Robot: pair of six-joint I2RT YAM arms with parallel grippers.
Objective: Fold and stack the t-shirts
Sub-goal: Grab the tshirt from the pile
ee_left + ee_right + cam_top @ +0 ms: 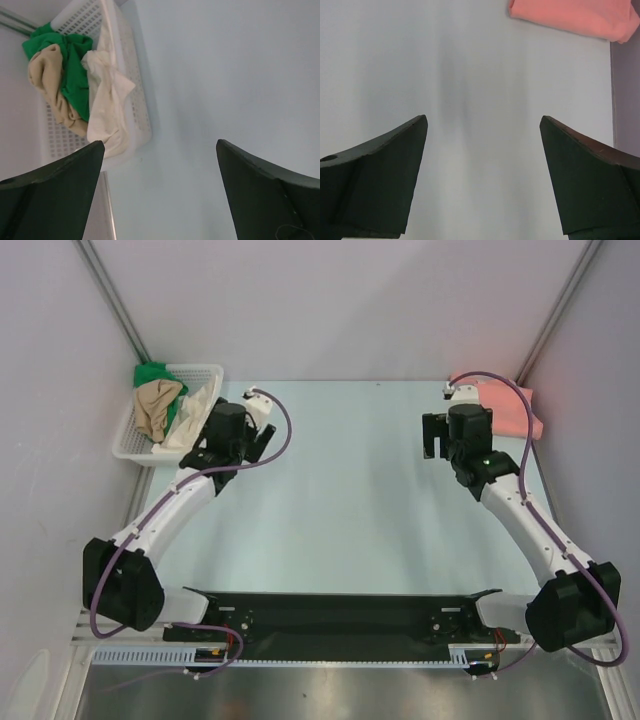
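A salmon pink t-shirt (512, 406) lies folded at the table's far right corner; it also shows in the right wrist view (580, 17). The tan t-shirt (156, 407), green t-shirt (152, 373) and cream t-shirt (190, 420) lie crumpled in the white basket (132, 445) at the far left. In the left wrist view the tan (47, 85), green (70, 65) and cream (105, 105) shirts show too. My left gripper (262, 443) is open and empty beside the basket. My right gripper (433, 440) is open and empty, left of the pink shirt.
The white lattice basket (132, 80) stands at the table's far left edge. Grey walls close in the table on the left, back and right. A black bar with the arm bases (330, 615) runs along the near edge.
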